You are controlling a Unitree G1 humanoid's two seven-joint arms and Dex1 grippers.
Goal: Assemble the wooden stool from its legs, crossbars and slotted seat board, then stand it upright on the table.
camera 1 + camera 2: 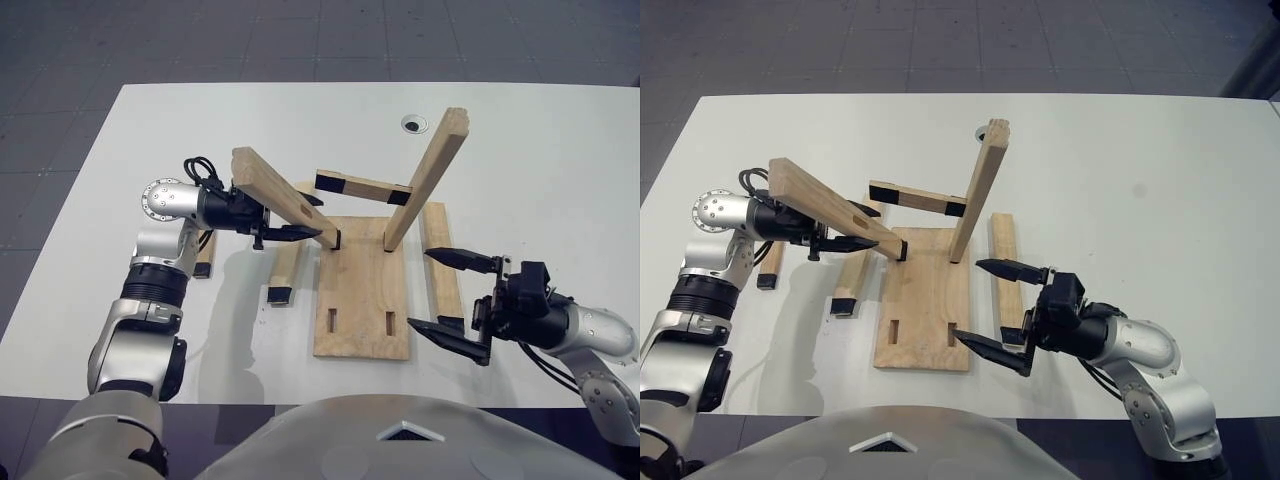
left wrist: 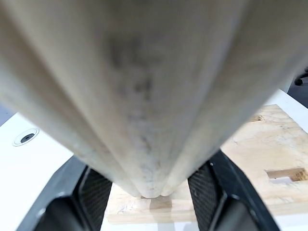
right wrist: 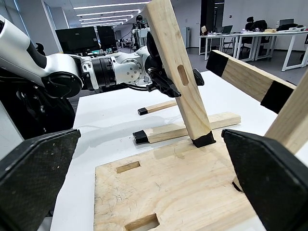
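My left gripper (image 1: 310,216) is shut tight on a leg (image 1: 278,188), with the wood pinched between both pads (image 2: 96,187). The leg tilts back toward the wrist, and its black foot, just past my fingertips, meets the far left slot of the seat board (image 1: 360,300). Beyond that fingertip end, a second leg (image 1: 430,175) stands leaning in the far right slot. A crossbar (image 1: 362,186) with black ends hangs between the two legs. One end is against the second leg; I cannot tell whether the other end is seated. Below my left forearm a loose bar (image 1: 285,272) lies flat beside the board, and a shorter piece (image 1: 205,262) lies nearer the elbow.

My right gripper (image 1: 421,288) is spread wide and holds nothing. Its fingertips point at the board's near right edge, but well above it. Another loose bar (image 1: 438,235) lies on the table (image 1: 560,180) under its farther finger.
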